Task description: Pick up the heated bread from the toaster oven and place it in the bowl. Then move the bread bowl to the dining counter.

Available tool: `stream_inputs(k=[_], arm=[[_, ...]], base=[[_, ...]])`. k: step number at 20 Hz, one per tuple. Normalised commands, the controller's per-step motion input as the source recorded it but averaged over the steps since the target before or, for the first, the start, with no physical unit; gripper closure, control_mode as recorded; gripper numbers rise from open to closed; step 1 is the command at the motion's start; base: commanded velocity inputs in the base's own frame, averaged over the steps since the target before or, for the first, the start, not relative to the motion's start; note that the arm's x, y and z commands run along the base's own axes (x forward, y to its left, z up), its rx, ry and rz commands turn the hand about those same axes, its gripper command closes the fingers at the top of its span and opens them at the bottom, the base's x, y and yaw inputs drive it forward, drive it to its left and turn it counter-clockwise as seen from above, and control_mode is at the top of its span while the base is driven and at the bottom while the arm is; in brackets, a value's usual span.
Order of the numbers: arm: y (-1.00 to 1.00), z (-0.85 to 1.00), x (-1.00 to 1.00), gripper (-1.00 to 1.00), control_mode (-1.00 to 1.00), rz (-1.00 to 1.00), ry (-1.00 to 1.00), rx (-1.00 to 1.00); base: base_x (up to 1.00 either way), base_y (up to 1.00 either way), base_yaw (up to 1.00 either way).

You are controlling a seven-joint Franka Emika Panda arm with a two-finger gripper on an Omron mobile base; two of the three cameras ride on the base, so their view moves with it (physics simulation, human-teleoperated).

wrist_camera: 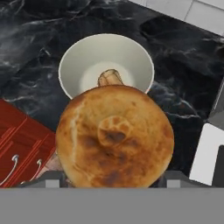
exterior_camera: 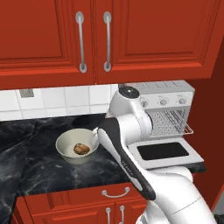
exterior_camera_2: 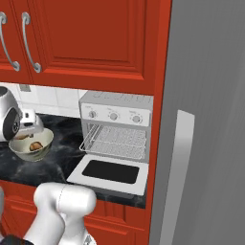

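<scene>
Right up against my hand camera sits the round golden-orange roll (wrist_camera: 114, 136), its crust mottled with darker toasted patches and a small raised dimple at the centre. It fills the space between the two dark fingertips (wrist_camera: 174, 179) of my gripper (wrist_camera: 111, 181), which press against its sides, so I read the pincer as spread wide and grasping the bread. The roll hangs above the near rim of the deep cream-white bowl (wrist_camera: 76, 65), smooth-sided and matt, and apart from it.

Inside that bowl I see a darker brown lumpy bread piece (exterior_camera: 81, 149) lying on the bottom. The bowl stands on the black marble countertop (exterior_camera: 39, 170), glossy with pale grey veining, over red base cabinets (exterior_camera: 87, 205) with curved silver handles.

Just to the right of the bowl from the left base view, the boxy silver-grey toaster oven (exterior_camera: 168, 98) stands on the same counter. Its drop-down door (exterior_camera: 168, 153) lies open and flat, black window facing up, and the wire rack (exterior_camera: 170, 122) is drawn partly out. Three round knobs run along the front above the opening.

Behind the counter I make out a white tiled backsplash (exterior_camera: 65, 98), and above it red panelled wall cabinets (exterior_camera: 43, 35) with long silver handles. From the right base view, a tall flat grey panel (exterior_camera_2: 210, 119) stands beside the oven.
</scene>
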Motion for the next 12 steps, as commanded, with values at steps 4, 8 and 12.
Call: stream_inputs(k=[4,8,12], arm=[[1.0,-0.94,0.85,1.0,-1.0,0.08,0.18,0.0],[0.87,-0.64,0.87,1.0,-1.0,0.01,0.05,0.0],[0.71,-0.56,0.97,1.0,-1.0,0.0,0.01,0.0]], base=[[0.0,0.0,0.0],[0.0,0.0,0.0],[0.0,0.0,0.0]])
